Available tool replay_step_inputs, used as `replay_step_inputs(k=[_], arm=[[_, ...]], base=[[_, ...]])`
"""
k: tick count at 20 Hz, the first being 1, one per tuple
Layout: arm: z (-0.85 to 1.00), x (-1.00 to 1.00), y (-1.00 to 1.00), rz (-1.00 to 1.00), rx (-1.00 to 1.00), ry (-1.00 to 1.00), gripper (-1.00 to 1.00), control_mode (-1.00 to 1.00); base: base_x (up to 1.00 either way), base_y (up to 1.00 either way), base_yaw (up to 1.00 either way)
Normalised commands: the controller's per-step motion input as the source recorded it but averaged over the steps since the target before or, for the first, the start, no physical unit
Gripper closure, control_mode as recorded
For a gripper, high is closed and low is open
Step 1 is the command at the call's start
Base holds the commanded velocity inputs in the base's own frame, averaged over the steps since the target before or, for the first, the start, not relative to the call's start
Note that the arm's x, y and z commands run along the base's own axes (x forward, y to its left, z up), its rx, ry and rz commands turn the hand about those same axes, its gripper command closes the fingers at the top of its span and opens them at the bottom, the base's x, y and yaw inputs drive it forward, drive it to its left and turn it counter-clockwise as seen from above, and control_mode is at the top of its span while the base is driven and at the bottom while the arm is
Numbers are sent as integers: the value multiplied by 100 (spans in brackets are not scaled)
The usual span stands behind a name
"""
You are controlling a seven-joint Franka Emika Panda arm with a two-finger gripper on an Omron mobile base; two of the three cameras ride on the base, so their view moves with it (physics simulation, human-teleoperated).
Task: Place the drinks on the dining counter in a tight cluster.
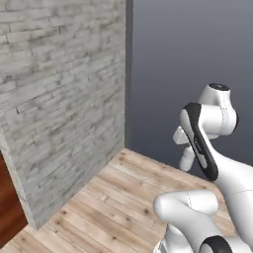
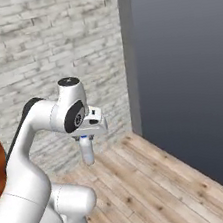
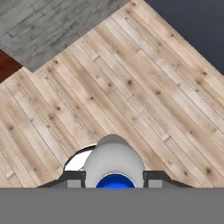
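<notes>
The small water bottle (image 2: 87, 151) hangs in the air over the floor, pale and rounded, with my gripper (image 2: 85, 139) shut on its upper part. From the left base view the water bottle (image 1: 187, 159) dangles below the gripper (image 1: 184, 147), beside the arm's dark elbow. In the hand view the water bottle (image 3: 113, 158) sits between the two dark fingertips, and a blue patch shows at its near end. The wine bottle, the juice bottle and the dining counter are out of view.
A white brick wall (image 1: 59, 99) stands to the left and a dark grey wall (image 1: 192, 49) ahead; they meet in a corner. A light wooden plank floor (image 1: 113, 202) spreads below. A reddish-brown wooden panel (image 1: 7, 207) edges the far left.
</notes>
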Motion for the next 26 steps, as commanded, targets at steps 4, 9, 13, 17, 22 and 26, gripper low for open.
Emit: replay_step_inputs(k=[4,9,13,17,22,26], arm=[[0,0,0,0,0,0,100,100],[0,0,0,0,0,0,100,100],[0,0,0,0,0,0,100,100],[0,0,0,0,0,0,100,100],[0,0,0,0,0,0,100,100],[0,0,0,0,0,0,100,100]], base=[[-23,0,93],[-18,5,76],[28,48,14],[19,81,6],[0,100,43],[4,100,56]])
